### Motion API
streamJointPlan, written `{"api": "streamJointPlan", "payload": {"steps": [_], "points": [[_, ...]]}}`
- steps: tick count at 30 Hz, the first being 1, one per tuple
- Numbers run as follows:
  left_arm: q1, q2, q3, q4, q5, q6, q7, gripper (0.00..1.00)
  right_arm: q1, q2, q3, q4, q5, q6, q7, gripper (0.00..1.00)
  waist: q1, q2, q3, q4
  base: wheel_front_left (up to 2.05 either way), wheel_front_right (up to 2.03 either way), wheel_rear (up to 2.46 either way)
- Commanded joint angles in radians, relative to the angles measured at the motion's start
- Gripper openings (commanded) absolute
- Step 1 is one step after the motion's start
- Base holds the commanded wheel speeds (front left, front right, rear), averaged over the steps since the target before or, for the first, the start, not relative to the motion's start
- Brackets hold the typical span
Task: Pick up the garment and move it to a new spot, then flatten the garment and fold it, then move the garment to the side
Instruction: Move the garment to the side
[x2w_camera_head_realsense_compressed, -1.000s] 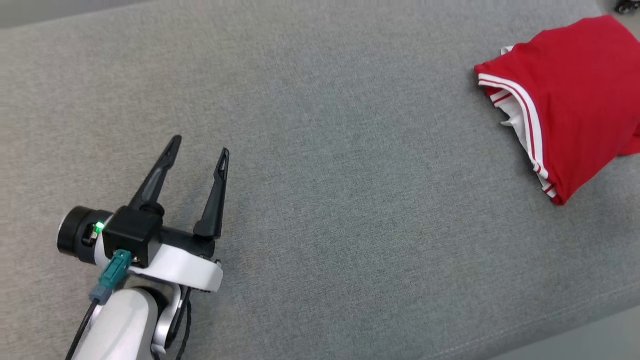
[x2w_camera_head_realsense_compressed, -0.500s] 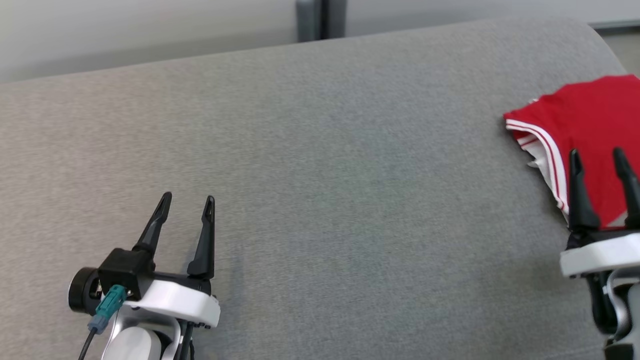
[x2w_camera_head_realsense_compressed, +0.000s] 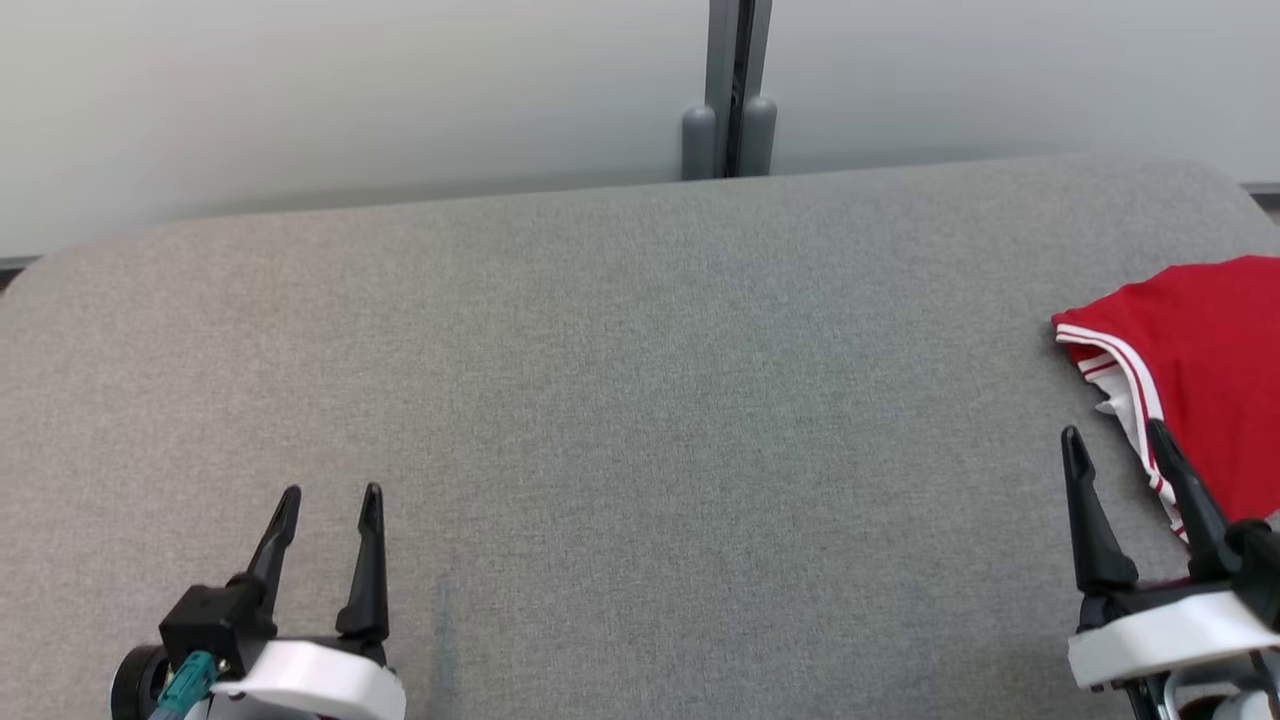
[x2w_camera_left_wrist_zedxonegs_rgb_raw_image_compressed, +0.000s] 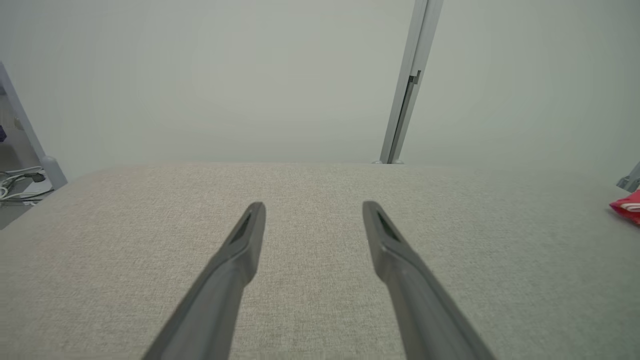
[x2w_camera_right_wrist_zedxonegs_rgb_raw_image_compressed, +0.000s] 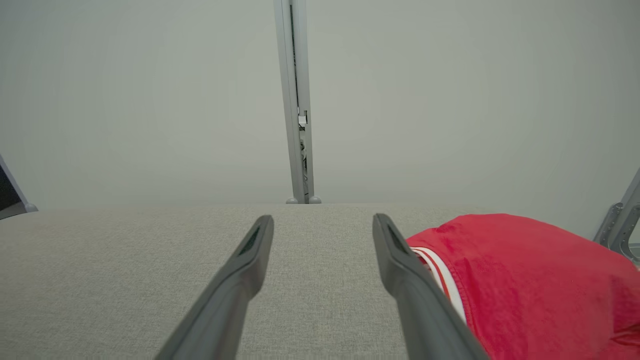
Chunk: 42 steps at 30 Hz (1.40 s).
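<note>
The garment (x2w_camera_head_realsense_compressed: 1200, 370) is red with white stripes at its edge, folded into a compact bundle at the far right of the grey padded table (x2w_camera_head_realsense_compressed: 640, 400). In the right wrist view the garment (x2w_camera_right_wrist_zedxonegs_rgb_raw_image_compressed: 525, 280) lies just right of my right fingers. My right gripper (x2w_camera_head_realsense_compressed: 1116, 434) hovers open at the lower right, its fingertips beside the garment's striped edge, nothing between them. My left gripper (x2w_camera_head_realsense_compressed: 331, 496) is open and empty at the lower left, far from the garment. A sliver of the garment (x2w_camera_left_wrist_zedxonegs_rgb_raw_image_compressed: 627, 206) shows at the right edge of the left wrist view.
A pale wall with a grey vertical post (x2w_camera_head_realsense_compressed: 738, 90) stands behind the table's far edge. Cables (x2w_camera_left_wrist_zedxonegs_rgb_raw_image_compressed: 17, 182) lie off the table's left side in the left wrist view. The table's corners are rounded, and a metal frame part (x2w_camera_right_wrist_zedxonegs_rgb_raw_image_compressed: 620, 220) rises beyond the garment.
The head camera has tilted up, bringing the wall and post into view. My right gripper has come into view beside the garment. Both grippers stay open.
</note>
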Motion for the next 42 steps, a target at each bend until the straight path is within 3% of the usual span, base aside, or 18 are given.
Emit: {"api": "streamJointPlan", "payload": {"steps": [1, 21, 42], "points": [[0.014, 0.007, 0.008, 0.002, -0.005, 0.001, -0.006, 1.00, 0.024, 0.000, -0.003, -0.020, -0.006, 0.000, 0.010, 1.00, 0.0000, 0.0000, -0.021, 0.001, 0.00, 0.00, 0.00], [0.124, 0.045, 0.018, 0.025, -0.041, -0.005, -0.002, 1.00, 0.194, 0.037, -0.020, -0.129, -0.022, 0.000, 0.090, 1.00, 0.0000, 0.0000, -0.125, 0.025, 0.00, 0.00, 0.00], [0.112, 0.048, 0.002, 0.050, -0.049, 0.000, -0.013, 1.00, 0.210, 0.045, -0.023, -0.154, -0.023, 0.000, 0.104, 1.00, 0.0000, 0.0000, -0.132, 0.020, 0.00, 0.00, 0.00]]}}
